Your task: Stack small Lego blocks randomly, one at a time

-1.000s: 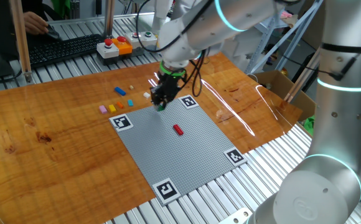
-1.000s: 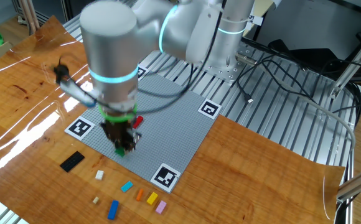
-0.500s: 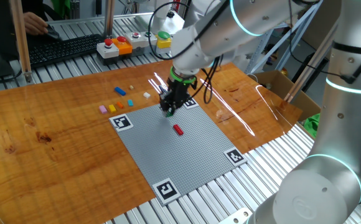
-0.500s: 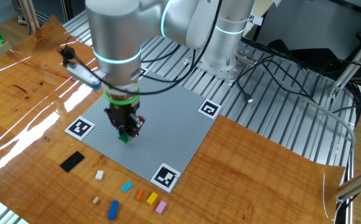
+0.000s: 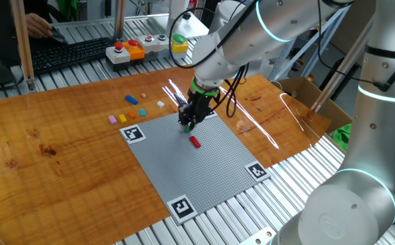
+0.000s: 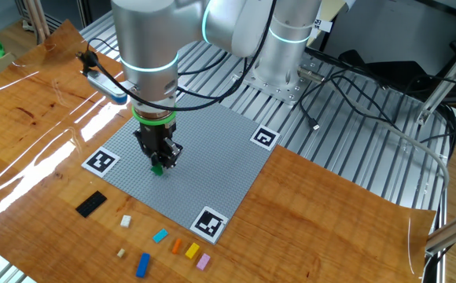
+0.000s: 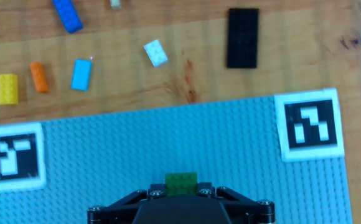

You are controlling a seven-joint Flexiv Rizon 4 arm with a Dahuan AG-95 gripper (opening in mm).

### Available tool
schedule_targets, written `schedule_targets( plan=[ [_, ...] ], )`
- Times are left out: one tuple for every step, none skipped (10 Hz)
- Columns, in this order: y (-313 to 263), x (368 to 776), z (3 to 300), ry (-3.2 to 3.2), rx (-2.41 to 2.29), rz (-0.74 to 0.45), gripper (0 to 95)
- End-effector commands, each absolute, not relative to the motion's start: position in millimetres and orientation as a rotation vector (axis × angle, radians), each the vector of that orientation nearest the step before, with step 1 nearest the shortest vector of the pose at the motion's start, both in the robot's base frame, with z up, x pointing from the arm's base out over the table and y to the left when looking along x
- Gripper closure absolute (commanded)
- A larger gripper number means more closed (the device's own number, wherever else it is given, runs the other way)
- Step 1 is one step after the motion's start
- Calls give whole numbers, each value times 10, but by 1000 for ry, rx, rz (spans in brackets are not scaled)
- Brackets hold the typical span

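Observation:
My gripper [image 5: 188, 124] is shut on a green Lego block [image 7: 181, 182] and holds it low over the grey baseplate [image 5: 204, 163], just left of a red block [image 5: 195, 142] that stands on the plate. The gripper also shows in the other fixed view [image 6: 159, 164], with the green block [image 6: 156, 168] at its tip. The red block is hidden behind the gripper there. Several loose blocks lie on the wood beside the plate: blue [image 7: 66, 15], light blue [image 7: 81, 74], orange [image 7: 38, 77], yellow [image 7: 7, 88], pale blue-white [image 7: 155, 52], and pink [image 6: 204, 261].
A flat black piece [image 7: 242, 37] lies on the wood near the loose blocks. Black-and-white marker tags [image 7: 309, 124] sit at the baseplate corners. A button box [image 5: 127, 51] and a keyboard [image 5: 68, 53] are at the back. The arm [image 6: 145, 55] reaches down over the plate.
My gripper has carried the green block from the plate's edge near the loose blocks inward over the baseplate, toward the red block, and is now lower.

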State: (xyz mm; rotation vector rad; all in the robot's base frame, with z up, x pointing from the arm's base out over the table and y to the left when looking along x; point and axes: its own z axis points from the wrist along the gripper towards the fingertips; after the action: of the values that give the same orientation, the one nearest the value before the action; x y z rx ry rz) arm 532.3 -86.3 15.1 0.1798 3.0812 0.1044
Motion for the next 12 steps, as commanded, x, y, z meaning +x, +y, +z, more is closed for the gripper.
schedule_targets(
  plan=[
    [-867, 5277, 144, 3071, 204, 98, 950],
    [-867, 5263, 138, 3069, 216, 100, 950],
    [-868, 5240, 128, 3066, 223, 100, 950],
    [-869, 5230, 116, 3061, 253, 105, 950],
    [-870, 5225, 108, 3056, 262, 107, 950],
    [-870, 5224, 104, 3052, 270, 106, 950],
    [-871, 5223, 101, 3052, 268, 103, 950],
    [-871, 5222, 99, 3052, 269, 103, 950],
    [-873, 5210, 92, 3042, 288, 100, 950],
    [-874, 5208, 89, 3042, 293, 100, 950],
    [-876, 5207, 88, 3042, 292, 101, 950],
    [-880, 5196, 80, 3042, 287, 100, 950]
  ],
)
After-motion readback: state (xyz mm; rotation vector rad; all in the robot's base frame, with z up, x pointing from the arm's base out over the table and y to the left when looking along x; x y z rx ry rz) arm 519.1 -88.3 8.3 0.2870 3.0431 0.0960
